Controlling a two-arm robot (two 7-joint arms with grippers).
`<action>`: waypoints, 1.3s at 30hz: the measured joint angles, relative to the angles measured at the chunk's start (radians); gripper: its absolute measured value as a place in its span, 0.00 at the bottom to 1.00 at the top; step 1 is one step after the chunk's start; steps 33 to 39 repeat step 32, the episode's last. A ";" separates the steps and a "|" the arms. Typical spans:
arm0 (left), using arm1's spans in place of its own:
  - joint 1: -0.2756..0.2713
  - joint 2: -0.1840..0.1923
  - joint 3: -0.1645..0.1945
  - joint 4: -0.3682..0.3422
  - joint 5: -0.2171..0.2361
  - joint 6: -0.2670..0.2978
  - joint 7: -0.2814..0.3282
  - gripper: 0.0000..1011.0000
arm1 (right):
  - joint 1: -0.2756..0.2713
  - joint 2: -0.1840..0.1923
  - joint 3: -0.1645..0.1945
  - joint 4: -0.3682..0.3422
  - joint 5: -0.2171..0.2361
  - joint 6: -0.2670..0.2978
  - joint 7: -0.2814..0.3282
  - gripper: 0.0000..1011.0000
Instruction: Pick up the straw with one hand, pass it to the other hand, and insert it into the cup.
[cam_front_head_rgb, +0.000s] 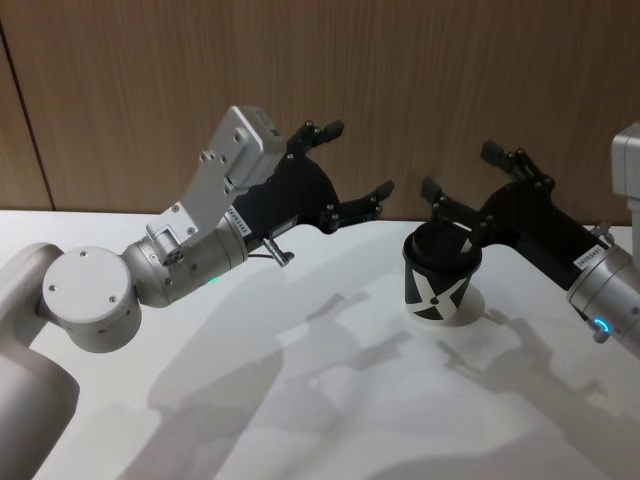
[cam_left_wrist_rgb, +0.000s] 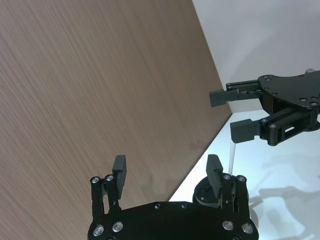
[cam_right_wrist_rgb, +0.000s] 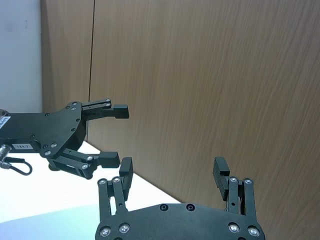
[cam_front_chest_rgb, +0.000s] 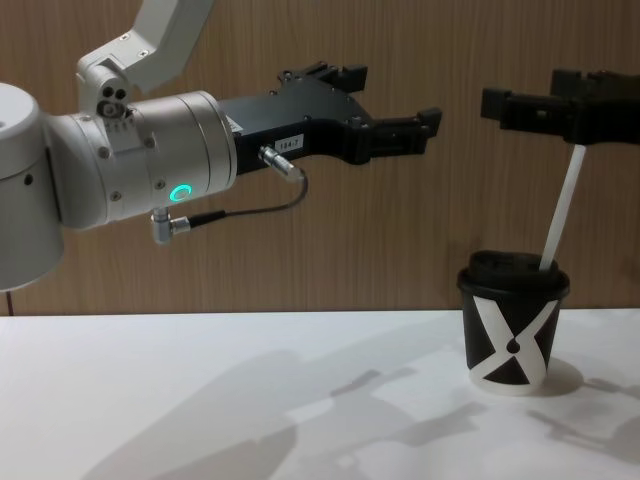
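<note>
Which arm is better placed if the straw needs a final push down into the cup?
Probably the right. The right gripper hangs open directly above the cup, at the top of the straw standing tilted in the lid. The left gripper is open too, but off to the side.

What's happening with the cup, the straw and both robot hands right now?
Short black paper cup with white X: upright on the white table, domed lid on.
Thin white straw: stuck through the lid, leaning, its top up by the right gripper.
Left black gripper: fingers open, empty, raised to the cup's left.
Right black gripper: fingers open, raised above the cup.
</note>
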 joint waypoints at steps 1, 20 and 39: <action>0.000 0.000 0.000 0.000 0.000 0.000 0.000 0.99 | 0.000 0.000 0.000 0.000 0.000 0.000 0.000 0.99; -0.004 0.000 0.004 0.001 -0.001 -0.004 -0.004 0.99 | 0.000 0.000 -0.003 0.001 0.002 -0.001 0.001 0.99; -0.005 0.000 0.005 0.001 -0.001 -0.005 -0.005 0.99 | 0.000 0.000 -0.003 0.001 0.002 -0.001 0.001 0.99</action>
